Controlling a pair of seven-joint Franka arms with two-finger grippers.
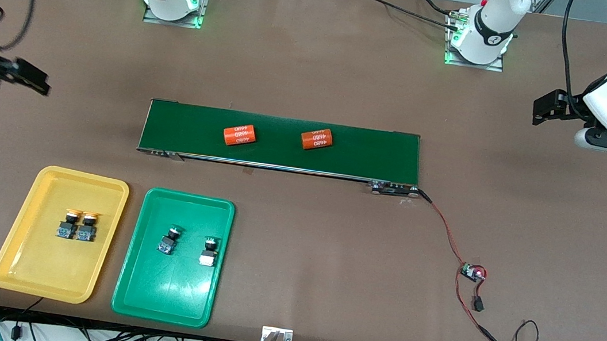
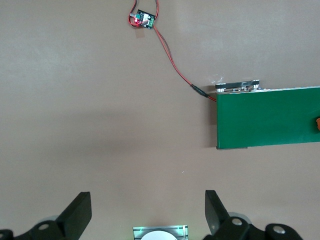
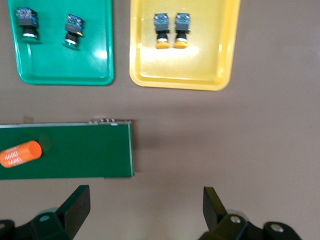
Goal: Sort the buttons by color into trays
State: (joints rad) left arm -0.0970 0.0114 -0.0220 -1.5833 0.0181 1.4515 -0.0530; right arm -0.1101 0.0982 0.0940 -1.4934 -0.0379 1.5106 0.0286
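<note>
- Green tray [image 1: 168,293] lies nearest the cam, w/ two green buttons [image 1: 169,240] in it, apart from each other.
- Yellow tray [image 1: 14,265] just beside it, toward right arm's end; two yellow buttons [image 1: 77,225] side by side, slightly apart.
- Conveyor belt [image 1: 279,156] farther from cam, two orange cylinders [image 1: 241,134] on it.
- Left gripper [image 2: 148,212] released, empty, over bare table near belt's end.
- Right gripper [image 3: 146,210] spread wide, empty, over table by belt's other end.
</note>
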